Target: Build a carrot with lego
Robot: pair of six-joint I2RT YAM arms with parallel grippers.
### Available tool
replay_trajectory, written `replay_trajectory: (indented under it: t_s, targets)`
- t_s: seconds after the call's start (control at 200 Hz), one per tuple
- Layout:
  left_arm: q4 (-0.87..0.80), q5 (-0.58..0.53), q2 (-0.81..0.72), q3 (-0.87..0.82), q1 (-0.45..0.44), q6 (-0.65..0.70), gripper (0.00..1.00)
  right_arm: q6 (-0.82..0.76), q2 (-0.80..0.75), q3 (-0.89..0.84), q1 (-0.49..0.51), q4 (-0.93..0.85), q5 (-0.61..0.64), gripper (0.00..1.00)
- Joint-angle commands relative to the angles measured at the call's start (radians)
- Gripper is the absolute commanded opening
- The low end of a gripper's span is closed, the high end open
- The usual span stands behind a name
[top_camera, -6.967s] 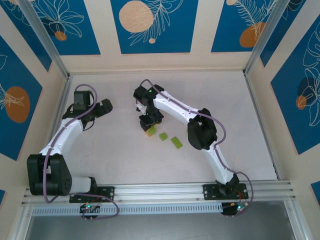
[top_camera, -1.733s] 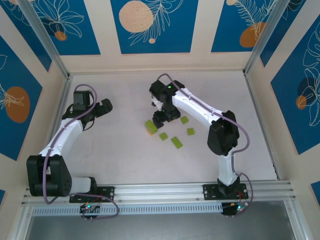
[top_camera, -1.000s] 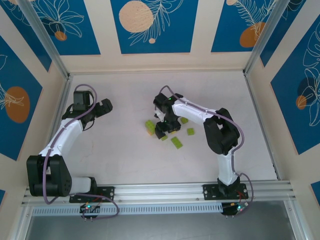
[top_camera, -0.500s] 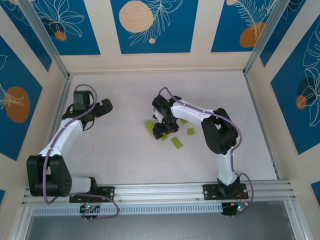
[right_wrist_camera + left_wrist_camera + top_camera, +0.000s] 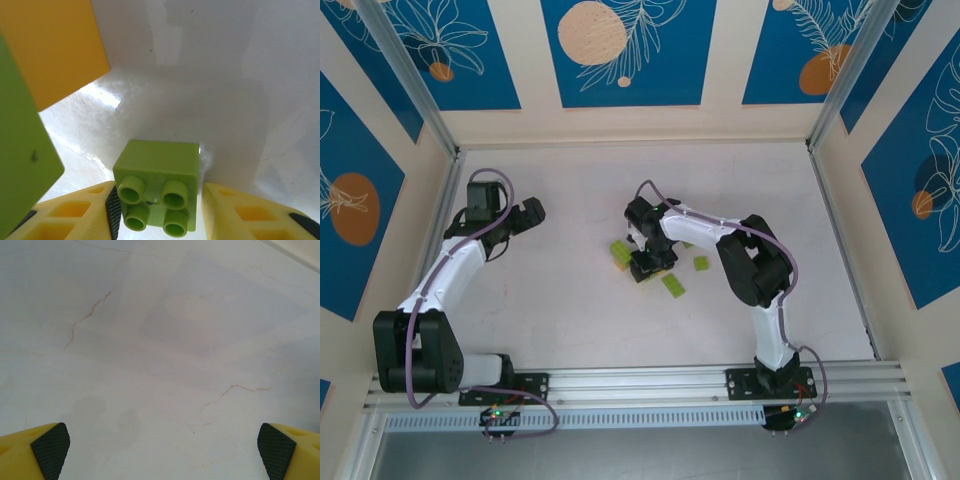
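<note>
The right gripper (image 5: 650, 266) is down at the table (image 5: 570, 320) near its middle, in the thick of the loose lego. In the right wrist view its two yellow fingers (image 5: 75, 215) bracket a square lime-green brick (image 5: 157, 165) that stands upright, four studs facing the camera. The black pad of the left finger is against the brick's side, while the right finger stands just beside the other side with a sliver of light between. The brick is not yet truly clamped. Just to the left of this gripper sits the orange block (image 5: 620, 264) with a larger lime-green piece (image 5: 619, 248) touching it; both loom close in the wrist view too. An oblong green brick (image 5: 673, 285) lies just beside the gripper on the near side, and a small green square (image 5: 701, 263) lies a little further right. The left gripper (image 5: 525, 215) hangs well apart at the left side of the table – its jaws spread wide with nothing between them but bare marbled surface.
</note>
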Motion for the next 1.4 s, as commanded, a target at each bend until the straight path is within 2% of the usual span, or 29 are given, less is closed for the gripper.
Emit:
replay_trajectory:
  t_s: [0.0,0.405,0.61,0.76,1.085,1.395]
  targets:
    - [-0.006,0.019,-0.007,0.006,0.014,0.006,0.99,0.0,-0.008,-0.01,-0.003,-0.006,0.005,0.44]
    - [-0.004,0.028,-0.006,0.006,0.014,0.003,0.99,-0.008,-0.136,0.005,-0.003,-0.161,0.087,0.4]
    - [-0.004,0.027,-0.01,0.006,0.014,0.004,0.99,-0.023,-0.174,0.087,-0.002,-0.244,0.093,0.39]
    - [-0.004,0.028,-0.013,0.006,0.014,0.004,0.99,-0.055,-0.133,0.217,0.009,-0.301,0.071,0.38]
    - [-0.01,0.025,-0.023,0.004,0.014,0.004,0.99,-0.125,0.08,0.571,0.043,-0.444,0.043,0.38]
    - [-0.01,0.022,-0.025,0.004,0.014,0.006,0.99,-0.134,0.159,0.649,0.068,-0.462,0.028,0.38]
